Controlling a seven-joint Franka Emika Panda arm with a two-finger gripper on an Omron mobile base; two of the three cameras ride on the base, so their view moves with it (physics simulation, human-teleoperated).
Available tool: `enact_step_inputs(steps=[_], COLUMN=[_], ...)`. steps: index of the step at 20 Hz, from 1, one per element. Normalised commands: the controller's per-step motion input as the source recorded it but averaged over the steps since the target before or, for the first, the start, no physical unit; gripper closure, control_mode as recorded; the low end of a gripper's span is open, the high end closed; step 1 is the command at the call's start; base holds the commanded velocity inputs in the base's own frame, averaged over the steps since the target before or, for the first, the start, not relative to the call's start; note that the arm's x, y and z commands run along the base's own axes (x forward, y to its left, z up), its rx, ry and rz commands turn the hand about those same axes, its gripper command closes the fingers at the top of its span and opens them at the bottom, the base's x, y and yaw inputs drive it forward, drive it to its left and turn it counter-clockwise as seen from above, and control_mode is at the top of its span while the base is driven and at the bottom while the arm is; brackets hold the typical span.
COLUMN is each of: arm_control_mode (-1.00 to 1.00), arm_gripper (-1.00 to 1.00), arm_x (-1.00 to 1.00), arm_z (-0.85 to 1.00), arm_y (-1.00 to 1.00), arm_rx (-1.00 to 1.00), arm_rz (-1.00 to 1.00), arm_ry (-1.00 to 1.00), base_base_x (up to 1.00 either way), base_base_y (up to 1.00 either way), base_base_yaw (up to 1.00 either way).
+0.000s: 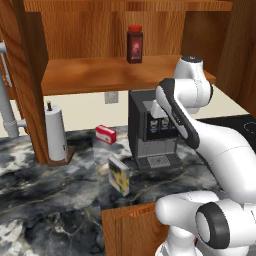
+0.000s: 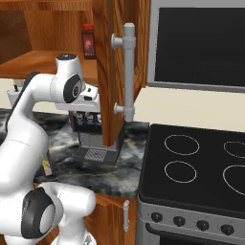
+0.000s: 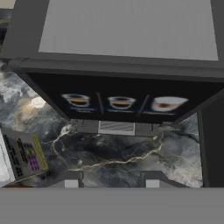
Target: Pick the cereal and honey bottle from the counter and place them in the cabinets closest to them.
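The cereal (image 1: pixel 119 175) stands upright on the marbled counter (image 1: pixel 45 200), left of the coffee machine's front. In the hand view the cereal (image 3: pixel 19 157) sits at the lower left. My gripper (image 3: pixel 111 181) hangs high over the coffee machine and looks down at its front panel. The fingertips (image 3: pixel 72 179) stand apart with nothing between them, and the cereal lies off to their left. The wall cabinets (image 1: pixel 100 75) above the counter stand open, with a plank shelf. The honey bottle is out of view.
A black coffee machine (image 1: pixel 152 130) stands under the hand. A dark red jar (image 1: pixel 134 44) is on the shelf. A flat red box (image 1: pixel 106 134) and a paper towel holder (image 1: pixel 56 132) stand left. The open cabinet door (image 2: pixel 107 72) and stove (image 2: pixel 201 167) lie right.
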Motion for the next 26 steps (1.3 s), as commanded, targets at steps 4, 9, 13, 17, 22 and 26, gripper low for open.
enact_step_inputs(steps=[4,9,13,17,22,26], arm_control_mode=[-1.00,-1.00,-1.00,-1.00,-1.00,-1.00], arm_gripper=[-1.00,-1.00,-1.00,-1.00,-1.00,-1.00], arm_x=[-0.01,-0.06,-0.14,-0.18,-0.17,-0.08], arm_z=[0.00,0.00,-0.01,-0.01,-0.02,-0.01], arm_y=[0.06,0.19,0.26,0.30,0.30,0.20], arm_rx=[0.00,0.01,0.00,0.00,0.00,0.00], arm_rz=[0.00,0.00,0.00,0.00,0.00,0.00], arm_ry=[0.00,0.00,0.00,0.00,0.00,0.00], base_base_x=[0.00,0.00,0.00,0.00,0.00,0.00], base_base_y=[0.00,0.00,0.00,0.00,0.00,0.00], base_base_yaw=[0.00,0.00,0.00,0.00,0.00,0.00])
